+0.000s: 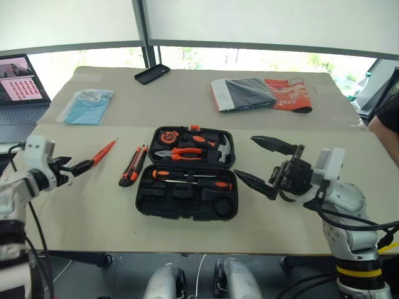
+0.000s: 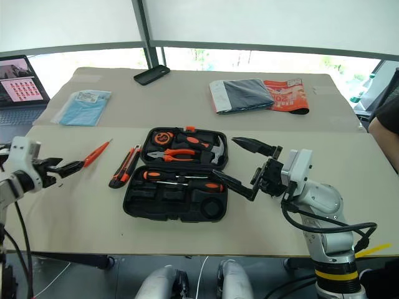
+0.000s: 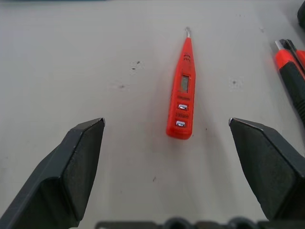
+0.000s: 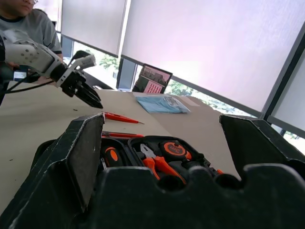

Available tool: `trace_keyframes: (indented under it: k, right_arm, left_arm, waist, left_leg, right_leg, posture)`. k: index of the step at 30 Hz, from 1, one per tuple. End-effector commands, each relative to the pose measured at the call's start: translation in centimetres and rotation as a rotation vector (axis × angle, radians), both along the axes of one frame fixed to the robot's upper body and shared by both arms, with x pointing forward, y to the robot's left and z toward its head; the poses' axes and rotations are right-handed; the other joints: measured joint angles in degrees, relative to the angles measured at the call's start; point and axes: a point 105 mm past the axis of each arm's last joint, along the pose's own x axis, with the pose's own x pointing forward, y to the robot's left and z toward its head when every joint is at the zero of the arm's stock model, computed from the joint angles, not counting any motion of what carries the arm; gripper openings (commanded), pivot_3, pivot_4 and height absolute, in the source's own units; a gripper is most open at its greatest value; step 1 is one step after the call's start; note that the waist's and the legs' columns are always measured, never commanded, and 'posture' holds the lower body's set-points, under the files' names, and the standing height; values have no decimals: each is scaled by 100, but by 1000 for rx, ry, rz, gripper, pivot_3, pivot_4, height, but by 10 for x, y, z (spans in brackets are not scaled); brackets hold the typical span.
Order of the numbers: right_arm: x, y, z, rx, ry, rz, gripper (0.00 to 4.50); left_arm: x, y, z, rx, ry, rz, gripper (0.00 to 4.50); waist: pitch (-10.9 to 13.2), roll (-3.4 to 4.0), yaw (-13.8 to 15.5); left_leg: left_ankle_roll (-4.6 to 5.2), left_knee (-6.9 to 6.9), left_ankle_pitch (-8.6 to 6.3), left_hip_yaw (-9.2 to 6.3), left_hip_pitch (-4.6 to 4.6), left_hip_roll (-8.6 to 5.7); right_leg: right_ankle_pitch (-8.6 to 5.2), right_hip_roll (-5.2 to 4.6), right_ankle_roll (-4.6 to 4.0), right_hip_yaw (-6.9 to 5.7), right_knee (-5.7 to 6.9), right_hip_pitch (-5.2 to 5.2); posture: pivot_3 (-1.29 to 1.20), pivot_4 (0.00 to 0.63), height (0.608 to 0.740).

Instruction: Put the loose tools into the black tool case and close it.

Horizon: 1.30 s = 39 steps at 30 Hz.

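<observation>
Left wrist view puts the slim orange screwdriver (image 3: 181, 98) flat on the counter (image 3: 71, 57), lying between the wide-apart fingers of the left gripper (image 3: 167, 157) but just ahead of their tips, untouched. The black tool case (image 1: 186, 182) lies open at the middle of the counter; taking it as the landmark, the slim screwdriver is well to its left, and the utility knife (image 1: 133, 165) lies between the two, just beside the case's left edge. Inside the case, two orange-and-black screwdrivers (image 1: 192, 179) already lie in the near half, with pliers (image 1: 181, 152), a hammer (image 1: 215, 146) and a tape measure (image 1: 168, 136) in the far half. The right gripper (image 1: 262, 163) hangs just right of the case, fingers spread and holding nothing.

The risks, as I judge them: the slim screwdriver is thin and lies flat, so if the fingers close too high they could pinch air or skid it away across the counter. Coming in off-centre could roll it toward the knife. When the case is closed, any tool sitting proud of its recess would stop the lid from latching
</observation>
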Motion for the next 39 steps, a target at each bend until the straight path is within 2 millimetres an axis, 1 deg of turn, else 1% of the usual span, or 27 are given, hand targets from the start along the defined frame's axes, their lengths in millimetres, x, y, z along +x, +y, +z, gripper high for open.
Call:
trace_keyframes:
  k: [1, 3, 5, 8, 9, 10, 11, 12, 13, 14, 15, 16, 17, 18, 19, 20, 22, 23, 25, 28, 30, 33, 34, 36, 38, 39]
  right_arm:
    - [-5, 7, 13, 12, -37, 25, 4487]
    - [-6, 8, 14, 10, -35, 26, 4487]
    - [-6, 8, 15, 7, -31, 25, 4487]
    - [-9, 9, 16, 4, -26, 25, 4487]
    - [-10, 10, 16, 4, -23, 24, 4487]
    - [-11, 11, 16, 2, -19, 22, 4500]
    - [-11, 11, 16, 1, -16, 21, 4500]
    - [-11, 11, 15, 0, -13, 20, 4500]
    - [-12, 12, 14, -2, -10, 20, 4500]
    - [-12, 13, 14, -6, -7, 23, 4500]
    - [-13, 13, 13, -8, -2, 26, 4500]
    - [-13, 13, 12, -13, 4, 28, 4500]
    - [-14, 12, 11, -19, 10, 31, 4500]
    - [-14, 12, 10, -23, 13, 32, 4500]
    - [-14, 10, 9, -30, 16, 31, 4500]
    - [-15, 8, 9, -35, 8, 29, 4500]
    - [-16, 4, 11, -33, 15, 33, 4500]
    - [-18, 2, 11, -45, 16, 36, 4500]
    - [-21, -3, 9, -70, 34, 46, 4500]
    - [-26, -5, 2, -105, 73, 76, 4500]
    - [-28, -6, -3, -136, 92, 91, 4500]
    - [-26, -11, -14, -179, 146, 89, 4500]
    - [-25, -13, -19, -196, 196, 81, 4500]
    - [-25, -13, -26, -224, 237, 92, 4500]
    - [-26, -11, -29, -232, 262, 105, 4500]
    - [-26, -10, -29, -233, 268, 110, 4500]
  left_arm:
    - [12, -1, -9, 63, 39, 0, 4500]
    - [23, -11, -9, 50, 23, -16, 4500]
    - [31, -17, -8, 35, 11, -17, 4500]
    - [33, -21, -16, 55, 47, -41, 4500]
    - [35, -24, -15, 51, 33, -50, 4500]
    - [37, -27, -14, 44, 25, -61, 3953]
    - [38, -30, -13, 42, 12, -76, 3818]
    - [39, -32, -12, 42, 2, -89, 3335]
    - [39, -33, -13, 34, 4, -92, 3081]
    - [39, -33, -15, 26, 5, -92, 2681]
    - [38, -33, -17, 38, 6, -102, 2388]
    - [37, -34, -18, 44, -2, -114, 1929]
    - [37, -34, -17, 37, -19, -125, 1699]
    - [37, -35, -16, 30, -30, -131, 1246]
    - [38, -34, -11, 23, -60, -129, 832]
    - [39, -34, -2, 16, -115, -143, 549]
    - [38, -35, 18, 5, -223, -199, 474]
    - [34, -40, 30, 22, -273, -280, 474]
    - [21, -63, 52, 42, -352, -529, 474]
    - [-9, -101, 70, 56, -416, -894, 474]
    - [-26, -120, 69, 58, -360, -1039, 474]
    - [-47, -146, 53, 181, -258, -1225, 474]
    - [-51, -154, 44, 230, -204, -1260, 474]
    - [-56, -167, 31, 323, -149, -1321, 474]
    - [-56, -177, 23, 363, -120, -1317, 474]
    - [-52, -181, 20, 365, -118, -1291, 474]
  waist:
    - [0, 0, -2]
    - [0, -2, -10]
    - [1, -3, 3]
    - [2, -4, 12]
    - [2, -4, 12]
    - [2, -4, 14]
    - [2, -4, 15]
    - [2, -4, 18]
    - [2, -4, 25]
    - [2, -5, 31]
    - [2, -4, 33]
    - [2, -5, 34]
    - [2, -5, 35]
    - [2, -5, 37]
    - [2, -5, 39]
    - [3, -6, 37]
    - [7, -13, 31]
    - [10, -19, 30]
    - [12, -22, 26]
    - [11, -22, 20]
    - [11, -21, 20]
    - [11, -21, 20]
    - [11, -21, 23]
    - [12, -21, 34]
    - [12, -22, 46]
    - [12, -21, 49]
  left_leg:
    - [0, 0, 0, 1, 0, -1]
    - [5, 2, -1, 6, 1, -2]
    - [8, 7, -2, 5, -1, -3]
    - [9, 8, -2, 3, 0, -3]
    - [9, 8, -2, 3, 1, -3]
    - [9, 9, -2, 3, 4, -3]
    - [9, 9, -2, 2, 4, -3]
    - [8, 10, -1, 1, 4, -2]
    - [8, 12, -1, 0, 4, -3]
    - [8, 15, -1, -1, 3, -3]
    - [9, 20, -1, -2, 2, -2]
    - [11, 23, -2, -2, 2, -3]
    - [14, 25, -3, -2, 2, -3]
    - [17, 29, -5, -3, 1, -3]
    - [20, 31, -7, -3, -2, -3]
    - [22, 35, -8, -3, -4, -3]
    - [28, 41, -10, -3, -9, -3]
    - [28, 41, -11, -4, -11, -2]
    - [30, 43, -11, -6, -16, -2]
    - [31, 52, -12, -5, -24, -1]
    - [32, 55, -13, -8, -24, -1]
    - [34, 58, -14, -8, -21, -1]
    - [35, 58, -15, -8, -18, -2]
    - [38, 59, -16, -10, -20, -1]
    - [38, 62, -16, -13, -17, -2]
    - [39, 62, -17, -17, -17, -1]
  right_leg:
    - [0, -1, 0, 1, -2, 0]
    - [0, -2, 1, 3, -2, 0]
    - [0, -5, 1, 4, 1, 0]
    - [0, -9, 1, 8, 3, 0]
    - [0, -9, 2, 11, 5, 1]
    - [0, -10, 2, 12, 9, 1]
    - [0, -11, 2, 14, 10, 1]
    - [0, -12, 2, 14, 10, 1]
    - [0, -12, 2, 16, 11, 2]
    - [0, -13, 2, 15, 12, 2]
    - [0, -14, 2, 15, 12, 3]
    - [0, -15, 2, 15, 13, 4]
    - [0, -16, 3, 15, 13, 6]
    - [0, -17, 3, 15, 13, 6]
    - [1, -18, 4, 15, 13, 6]
    - [1, -18, 4, 14, 13, 6]
    - [1, -17, 4, 14, 12, 4]
    - [1, -18, 4, 14, 12, 2]
    - [2, -18, 2, 12, 11, 0]
    - [1, -17, 2, 9, 9, -2]
    - [0, -19, 2, 11, 10, 0]
    - [-4, -19, 11, 16, 12, 4]
    - [-5, -19, 12, 18, 12, 6]
    - [-5, -18, 13, 17, 12, 6]
    - [-4, -18, 14, 22, 15, 7]
    - [-4, -15, 14, 22, 15, 8]
  posture:
    - [0, 150, 740]
    - [0, 150, 740]
    - [0, 150, 740]
    - [0, 150, 740]
    - [0, 150, 740]
    - [0, 150, 740]
    - [0, 150, 740]
    - [0, 150, 740]
    - [0, 150, 740]
    - [0, 150, 740]
    - [0, 150, 740]
    - [0, 150, 740]
    - [0, 150, 740]
    - [0, 150, 740]
    - [0, 150, 740]
    - [0, 150, 740]
    - [0, 150, 740]
    - [0, 150, 740]
    - [0, 150, 740]
    - [0, 150, 740]
    - [0, 150, 740]
    - [0, 150, 740]
    - [0, 150, 740]
    - [0, 150, 740]
    - [0, 150, 740]
    - [0, 150, 740]
